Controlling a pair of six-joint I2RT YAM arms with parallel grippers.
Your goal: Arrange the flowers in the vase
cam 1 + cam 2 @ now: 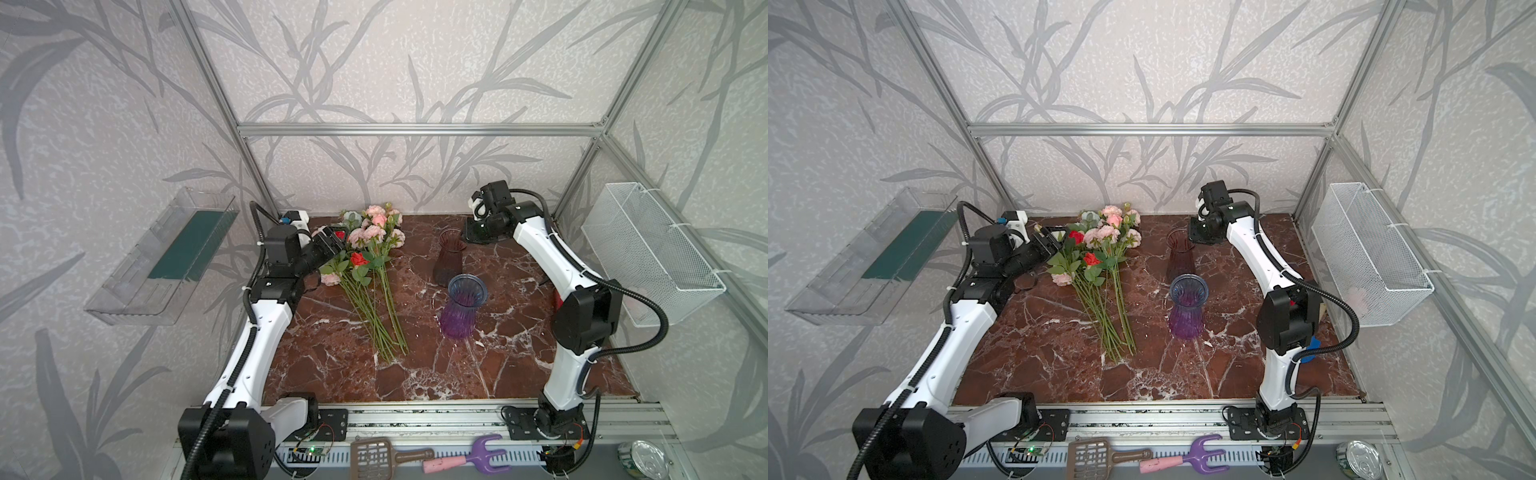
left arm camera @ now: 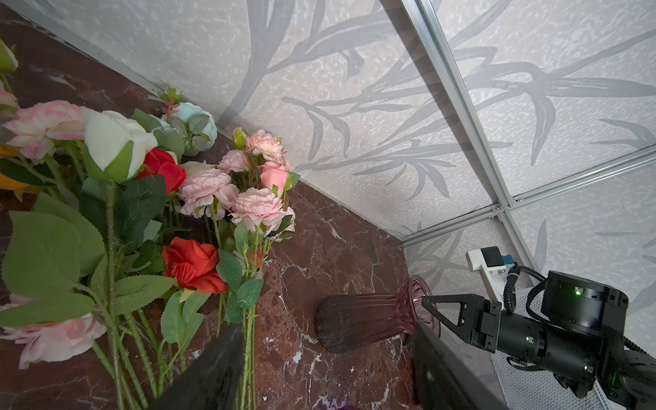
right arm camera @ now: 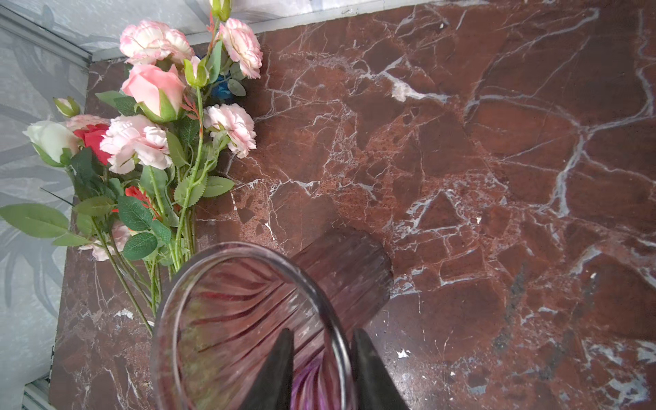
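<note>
Your left claw (image 1: 332,243) hangs spread beside the flowers (image 1: 376,239) near the bench's (image 1: 415,374) back-left corner. Your right claw (image 3: 323,332) straddles the maroon vase's (image 3: 340,269) rim, narrowly spread, not pinching.

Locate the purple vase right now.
In both top views the purple vase stands upright right of centre on the marble table, just nearer the camera than the dark red vase, with the flowers lying to its left.

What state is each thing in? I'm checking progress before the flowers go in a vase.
flowers: lying bunched on the table, none in a vase.
maroon vase: upright, empty.
purple vase: upright, empty.
left gripper: open, beside the blooms.
right gripper: open, jaws astride the maroon vase's rim.
</note>
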